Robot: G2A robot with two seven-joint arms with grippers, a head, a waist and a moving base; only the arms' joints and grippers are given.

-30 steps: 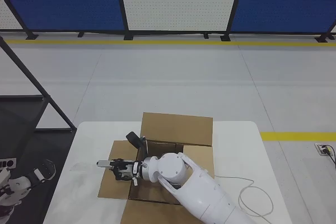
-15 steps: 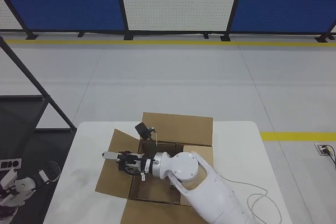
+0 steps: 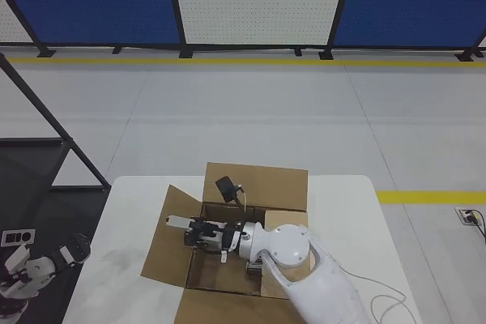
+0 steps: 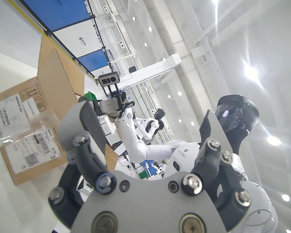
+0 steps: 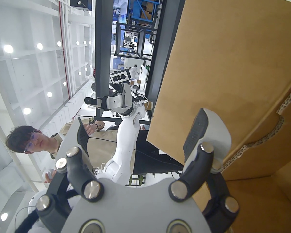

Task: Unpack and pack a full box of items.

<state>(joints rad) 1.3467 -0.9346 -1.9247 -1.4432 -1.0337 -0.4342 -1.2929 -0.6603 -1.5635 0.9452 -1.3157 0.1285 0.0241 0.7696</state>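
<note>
Right gripper spread wide, arm outstretched to its left; left gripper likewise spread, low aside

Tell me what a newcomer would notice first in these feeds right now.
First comes the brown cardboard box, standing open in the middle of the white table with its flaps spread. Next is the white arm lying across it, with the right claw open at the box's left flap. The left claw, also open, hangs beyond the table's left edge, pointing up at the ceiling.

box | brown cardboard (labels on one side) | open — flaps splayed | upright on table
</note>
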